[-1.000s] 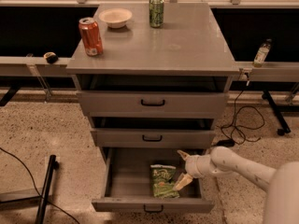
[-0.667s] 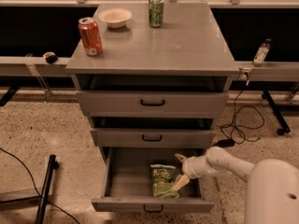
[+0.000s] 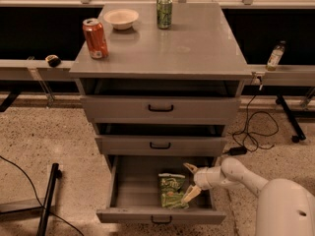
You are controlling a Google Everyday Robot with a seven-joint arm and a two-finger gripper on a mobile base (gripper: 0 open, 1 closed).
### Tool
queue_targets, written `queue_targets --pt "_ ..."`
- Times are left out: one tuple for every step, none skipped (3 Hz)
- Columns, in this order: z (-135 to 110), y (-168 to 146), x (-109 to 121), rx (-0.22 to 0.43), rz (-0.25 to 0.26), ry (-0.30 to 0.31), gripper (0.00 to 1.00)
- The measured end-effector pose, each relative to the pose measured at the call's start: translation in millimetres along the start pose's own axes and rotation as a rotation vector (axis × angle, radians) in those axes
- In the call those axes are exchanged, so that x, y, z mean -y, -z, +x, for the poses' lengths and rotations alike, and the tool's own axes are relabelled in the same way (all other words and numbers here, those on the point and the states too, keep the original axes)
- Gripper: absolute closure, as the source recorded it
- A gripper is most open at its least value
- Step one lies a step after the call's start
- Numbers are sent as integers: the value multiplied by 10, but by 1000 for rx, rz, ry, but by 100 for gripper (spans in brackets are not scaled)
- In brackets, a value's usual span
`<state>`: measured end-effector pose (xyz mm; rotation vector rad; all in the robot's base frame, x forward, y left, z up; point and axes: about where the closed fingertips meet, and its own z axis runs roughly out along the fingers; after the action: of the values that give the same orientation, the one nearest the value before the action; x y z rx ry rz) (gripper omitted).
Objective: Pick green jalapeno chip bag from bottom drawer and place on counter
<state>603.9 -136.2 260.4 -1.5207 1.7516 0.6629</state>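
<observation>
The green jalapeno chip bag (image 3: 171,190) lies flat in the pulled-out bottom drawer (image 3: 133,188), right of its middle. My gripper (image 3: 189,182) reaches into the drawer from the right on a white arm. Its two pale fingers are spread open, one behind the bag's right edge and one at its front right corner. The bag is not lifted. The counter (image 3: 197,43) is the grey cabinet top above.
On the counter stand a red soda can (image 3: 95,38), a white bowl (image 3: 121,18) and a green soda can (image 3: 164,12). The two upper drawers (image 3: 161,109) stick out a little. A cable (image 3: 253,132) lies on the floor at the right, a black stand leg (image 3: 47,200) at the left.
The gripper has moved a little left, closer to the bag's right edge. The bag has not moved.
</observation>
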Motion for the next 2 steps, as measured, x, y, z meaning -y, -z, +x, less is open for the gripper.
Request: queue_targets --pt "71 -139 24 2 -8 -48 0" --pt "278 -381 132 51 19 -154 0"
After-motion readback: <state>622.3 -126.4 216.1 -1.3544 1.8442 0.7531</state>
